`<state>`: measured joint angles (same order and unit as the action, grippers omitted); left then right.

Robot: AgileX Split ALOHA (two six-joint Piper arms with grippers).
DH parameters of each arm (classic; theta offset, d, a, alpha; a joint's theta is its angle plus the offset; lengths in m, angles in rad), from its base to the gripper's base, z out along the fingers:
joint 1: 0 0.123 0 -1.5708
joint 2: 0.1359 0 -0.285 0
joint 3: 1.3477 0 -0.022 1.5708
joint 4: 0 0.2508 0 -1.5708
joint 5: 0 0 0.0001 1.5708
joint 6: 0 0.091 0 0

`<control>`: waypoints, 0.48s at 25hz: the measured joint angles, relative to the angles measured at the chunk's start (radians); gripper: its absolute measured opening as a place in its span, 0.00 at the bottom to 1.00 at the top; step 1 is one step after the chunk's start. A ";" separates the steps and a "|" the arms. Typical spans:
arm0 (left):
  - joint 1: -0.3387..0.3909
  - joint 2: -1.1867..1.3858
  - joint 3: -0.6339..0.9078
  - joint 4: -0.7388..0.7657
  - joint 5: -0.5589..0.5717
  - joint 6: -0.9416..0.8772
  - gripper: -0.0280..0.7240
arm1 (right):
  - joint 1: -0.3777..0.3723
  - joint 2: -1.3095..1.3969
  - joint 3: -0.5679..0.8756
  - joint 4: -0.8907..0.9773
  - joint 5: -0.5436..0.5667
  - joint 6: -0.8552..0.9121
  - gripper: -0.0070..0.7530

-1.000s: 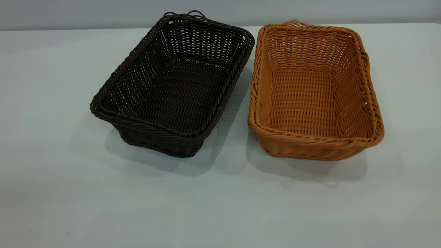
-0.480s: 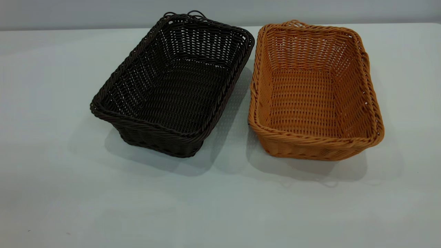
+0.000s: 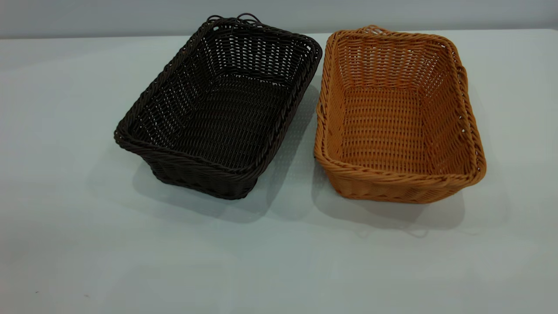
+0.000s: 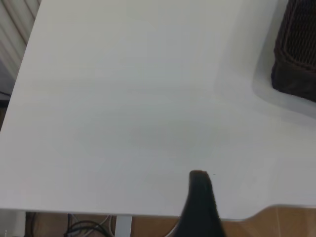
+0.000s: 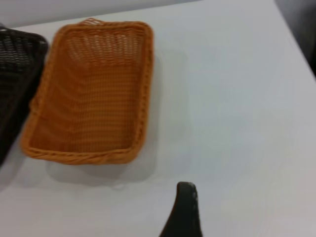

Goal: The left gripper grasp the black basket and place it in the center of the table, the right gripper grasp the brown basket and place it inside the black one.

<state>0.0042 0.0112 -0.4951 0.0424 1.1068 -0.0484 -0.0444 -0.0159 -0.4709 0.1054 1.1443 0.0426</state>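
Only one dark finger of each gripper shows, so how far the jaws stand apart cannot be told on either arm. That of the left gripper hangs over bare worktop near its edge, holding nothing, well apart from the black basket. That of the right gripper hangs above the worktop near the brown basket, not touching it. Both baskets sit upright and side by side on the worktop, the black one angled so its far corner comes just beside the brown one's rim.
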 joint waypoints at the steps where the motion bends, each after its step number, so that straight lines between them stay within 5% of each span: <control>1: 0.000 0.025 -0.013 -0.003 -0.017 0.000 0.74 | 0.000 0.000 0.000 0.012 -0.003 0.000 0.78; 5: -0.002 0.213 -0.080 -0.033 -0.107 0.002 0.74 | 0.000 0.000 0.000 0.036 -0.009 0.001 0.78; 12: -0.003 0.646 -0.126 -0.042 -0.434 0.048 0.74 | 0.000 0.000 0.000 0.045 -0.010 0.001 0.78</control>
<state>0.0010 0.6573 -0.6213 0.0000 0.6732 0.0000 -0.0444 -0.0159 -0.4709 0.1507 1.1339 0.0433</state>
